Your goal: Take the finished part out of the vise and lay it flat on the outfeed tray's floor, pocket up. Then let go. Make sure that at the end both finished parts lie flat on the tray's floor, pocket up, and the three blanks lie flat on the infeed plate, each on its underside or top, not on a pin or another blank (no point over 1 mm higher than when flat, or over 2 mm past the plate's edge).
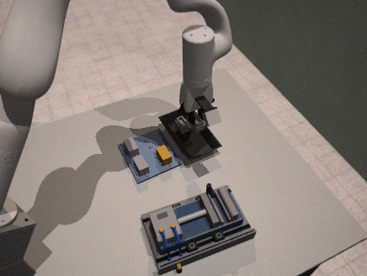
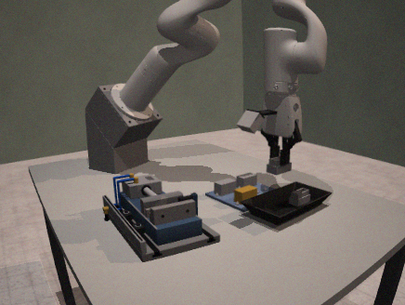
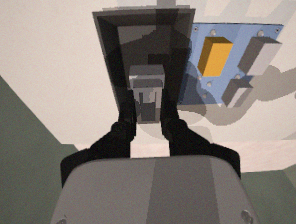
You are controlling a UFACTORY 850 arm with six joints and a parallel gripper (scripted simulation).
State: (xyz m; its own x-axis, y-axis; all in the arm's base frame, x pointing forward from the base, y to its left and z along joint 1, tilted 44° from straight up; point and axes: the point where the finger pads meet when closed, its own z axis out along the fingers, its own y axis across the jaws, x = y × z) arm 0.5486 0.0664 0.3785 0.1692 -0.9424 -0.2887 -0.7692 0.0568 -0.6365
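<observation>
Up top, the hand (image 1: 190,123) hangs over the black outfeed tray (image 1: 212,142), fingers clamped on the finished part (image 1: 182,123). The vise (image 1: 198,219) sits with nothing between its jaws. I'd lower straight down and release only once the part is flat on the floor.

From the side, the part (image 2: 279,165) is plainly well above the tray (image 2: 271,205), toward its near end. Something grey (image 2: 299,195) is already sitting in the tray, so steer around it. The blue fixture plate (image 2: 222,195) alongside carries two grey blocks and a yellow one.

Wrist cam: the part (image 3: 146,86) looks lined up over the tray's floor (image 3: 129,45).
</observation>
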